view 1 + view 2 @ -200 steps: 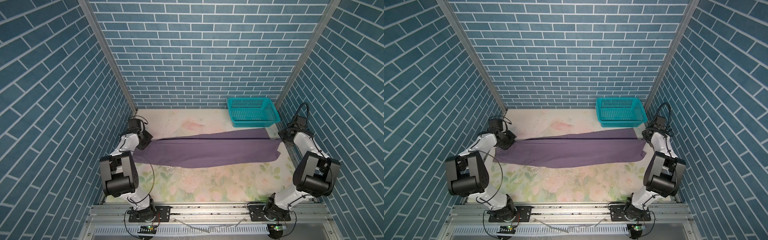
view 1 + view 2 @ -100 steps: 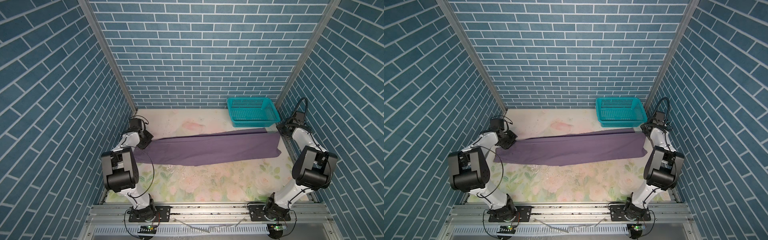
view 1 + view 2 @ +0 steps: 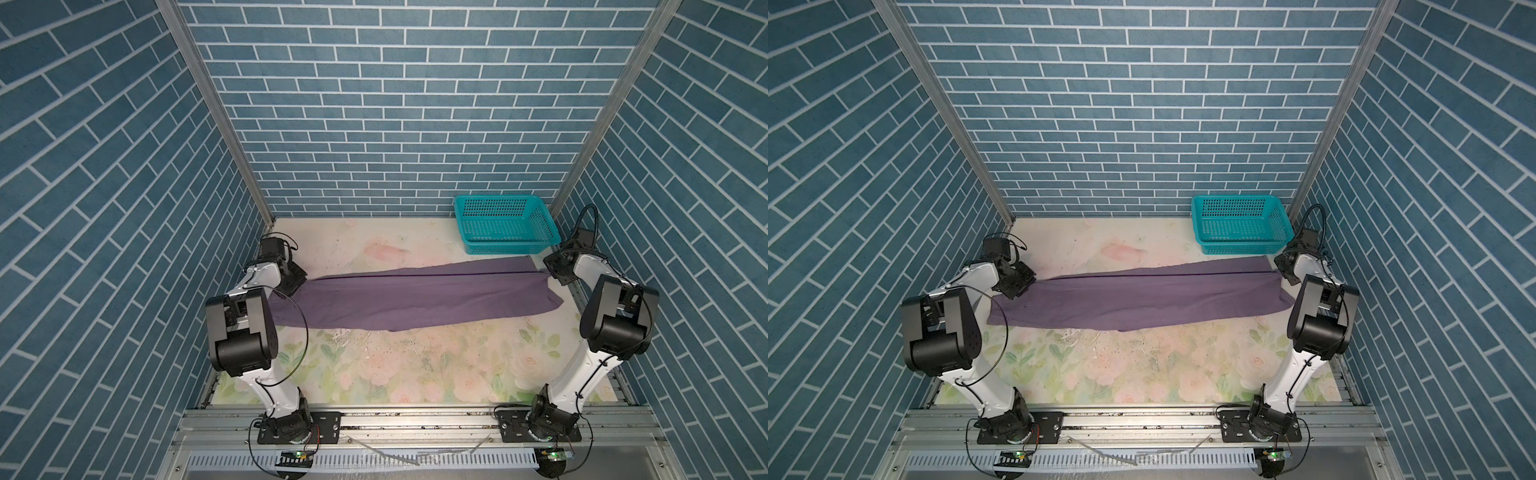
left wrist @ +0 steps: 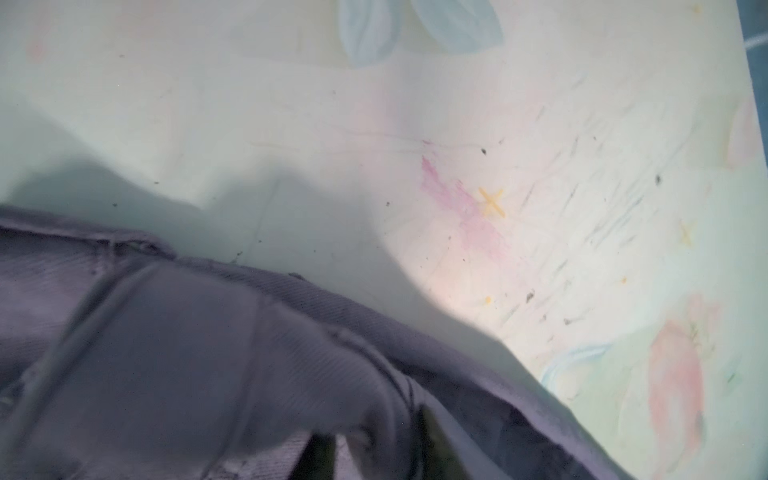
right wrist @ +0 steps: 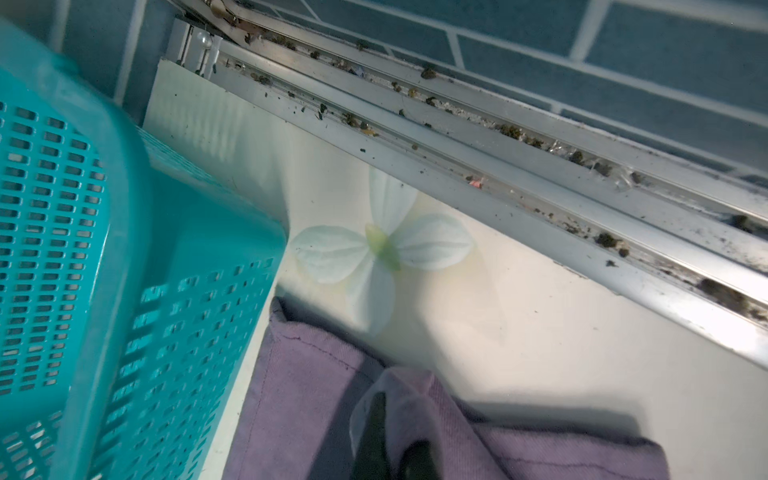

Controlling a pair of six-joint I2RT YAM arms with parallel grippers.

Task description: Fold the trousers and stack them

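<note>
The trousers (image 3: pixel 415 297) lie stretched flat just in front of the basket (image 3: pixel 507 246). Beside the basket the right gripper (image 5: pixel 397 419) pinches one end; far from it, the left gripper (image 4: pixel 372 428) stands parted at the other.

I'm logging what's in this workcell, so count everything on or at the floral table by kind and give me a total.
Dusty-purple soft cloth trousers: 1
Teal plastic mesh basket: 1
Black-and-white robot arms: 2
Total: 4
</note>
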